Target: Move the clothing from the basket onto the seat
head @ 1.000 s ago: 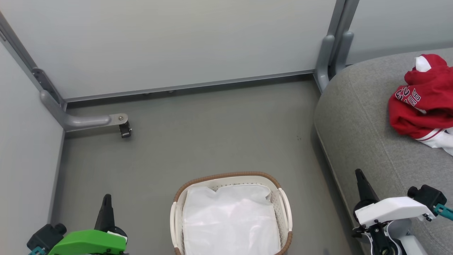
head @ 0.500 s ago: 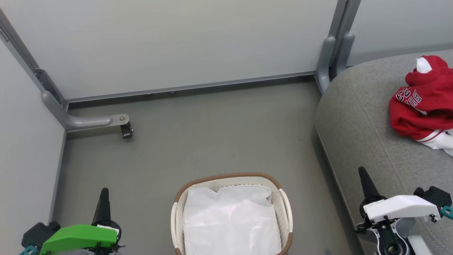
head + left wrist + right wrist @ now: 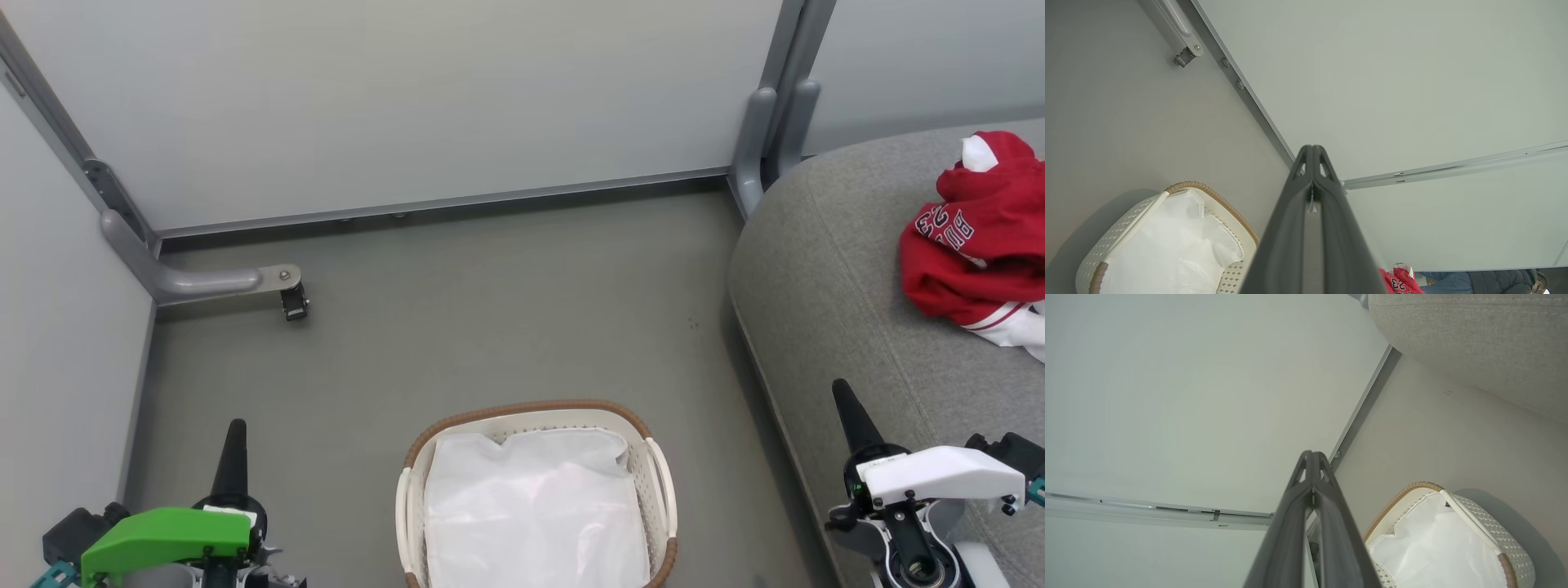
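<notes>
The grey floor carries the seat along its right side. The basket stands on the floor, apart from the seat's rounded edge, with its white liner inside. The red clothing lies bunched on the seat, well in from that edge. The left gripper and right gripper hover either side of the basket, jaws together, empty.
</notes>
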Controlling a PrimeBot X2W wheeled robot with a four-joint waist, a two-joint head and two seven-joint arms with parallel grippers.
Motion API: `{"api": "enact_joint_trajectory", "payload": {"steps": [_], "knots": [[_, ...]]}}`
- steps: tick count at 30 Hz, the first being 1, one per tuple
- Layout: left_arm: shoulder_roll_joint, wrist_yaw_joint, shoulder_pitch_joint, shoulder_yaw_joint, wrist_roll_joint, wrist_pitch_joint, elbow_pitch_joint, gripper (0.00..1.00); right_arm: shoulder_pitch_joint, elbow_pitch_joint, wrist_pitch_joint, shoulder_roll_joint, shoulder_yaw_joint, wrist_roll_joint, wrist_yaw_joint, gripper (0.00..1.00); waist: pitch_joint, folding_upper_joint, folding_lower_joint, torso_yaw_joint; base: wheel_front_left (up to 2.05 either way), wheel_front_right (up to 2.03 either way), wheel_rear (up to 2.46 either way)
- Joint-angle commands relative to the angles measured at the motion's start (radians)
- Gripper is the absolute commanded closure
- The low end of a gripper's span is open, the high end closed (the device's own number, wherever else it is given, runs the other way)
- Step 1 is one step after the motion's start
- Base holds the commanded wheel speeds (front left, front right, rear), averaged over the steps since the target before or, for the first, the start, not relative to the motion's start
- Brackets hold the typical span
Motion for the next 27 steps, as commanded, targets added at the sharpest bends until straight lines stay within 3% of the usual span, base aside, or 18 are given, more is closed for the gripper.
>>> {"api": "enact_joint_trajectory", "payload": {"steps": [1, 27], "knots": [[0.005, -0.006, -0.025, 0.008, -0.025, 0.005, -0.012, 1.0, 0.0, -0.013, 0.006, -0.005, -0.007, 0.024, -0.001, 1.0, 0.0, 0.0, 0.0, 0.0, 0.0, 0.0, 0.0], [0.007, -0.011, -0.05, 0.034, -0.231, 0.061, -0.029, 1.0, 0.006, -0.039, 0.062, -0.007, -0.039, 0.227, -0.001, 1.0, -0.009, 0.0, 0.0, 0.008, 0.0, 0.0, 0.0]]}}
